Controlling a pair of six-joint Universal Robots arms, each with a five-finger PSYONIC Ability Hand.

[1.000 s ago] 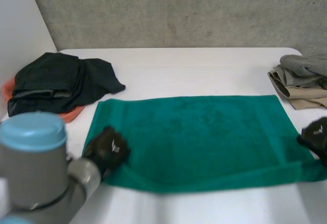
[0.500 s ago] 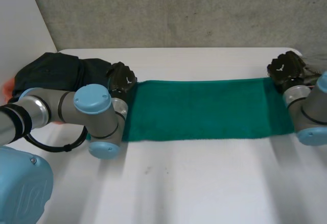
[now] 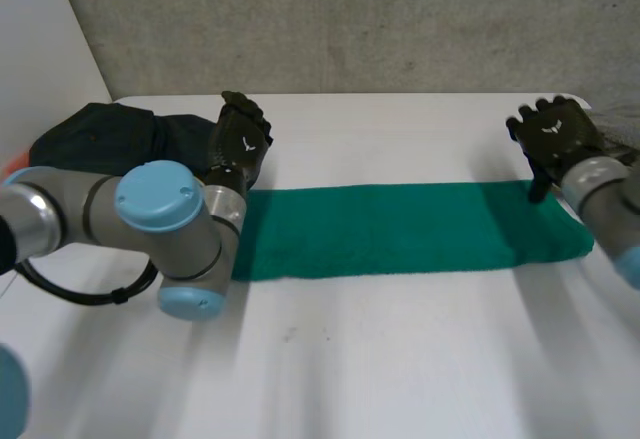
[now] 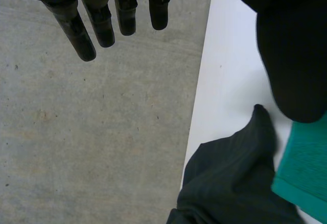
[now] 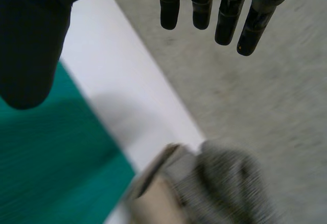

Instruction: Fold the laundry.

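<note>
A green towel (image 3: 400, 229) lies on the white table (image 3: 400, 359) as a long strip, folded in half with its fold toward me. My left hand (image 3: 242, 144) hovers just past the towel's far left corner, fingers straight and holding nothing. In the left wrist view its fingers (image 4: 102, 25) and thumb stand apart above the table edge, with the towel's corner (image 4: 306, 173) below the thumb. My right hand (image 3: 552, 137) is lifted over the far right corner, open and empty. The right wrist view has its fingers (image 5: 225, 15) spread, the towel (image 5: 46, 168) under the thumb.
A dark garment pile (image 3: 110, 139) lies at the table's left, touching the towel's left end, with an orange cloth (image 3: 10, 167) under it. Beige and grey clothes (image 5: 214, 183) sit by the right edge. A concrete wall (image 3: 350, 19) rises behind the table.
The towel lay spread flat a second ago; both hands carried its near edge over to the far edge, halving it. Both hands have since let go, opened and lifted off the far corners.
</note>
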